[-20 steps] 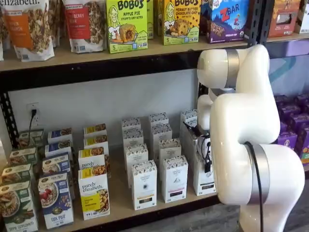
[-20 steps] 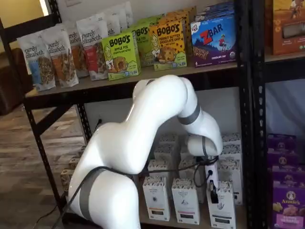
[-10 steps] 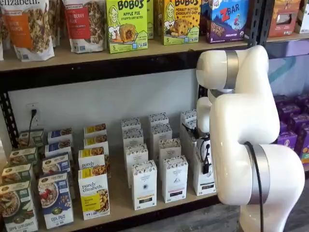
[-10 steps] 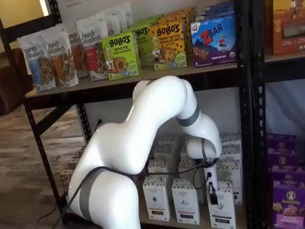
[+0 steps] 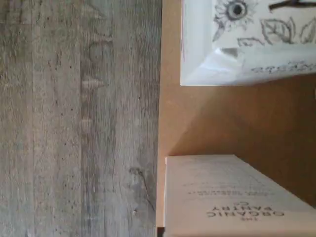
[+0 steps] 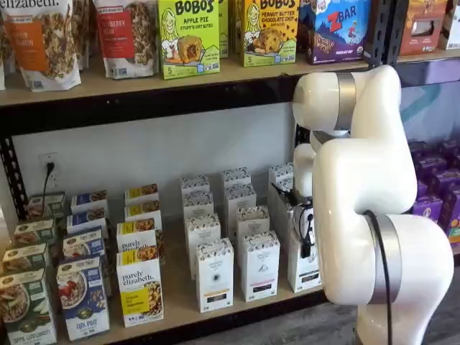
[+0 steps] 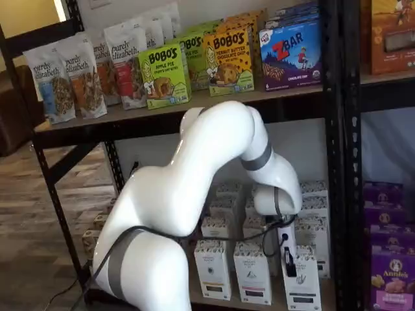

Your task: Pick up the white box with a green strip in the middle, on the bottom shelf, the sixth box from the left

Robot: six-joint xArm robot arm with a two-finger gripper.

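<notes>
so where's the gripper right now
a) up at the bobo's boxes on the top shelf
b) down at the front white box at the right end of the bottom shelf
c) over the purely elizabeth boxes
b: in both shelf views the gripper sits at the front white box on the bottom shelf.

Hand (image 7: 288,264) still at about the same height over front white box (image 7: 301,285) at right end of bottom shelf (image 6: 172,305); arm (image 6: 359,180) shifted a touch. Boxes unmoved.
</notes>
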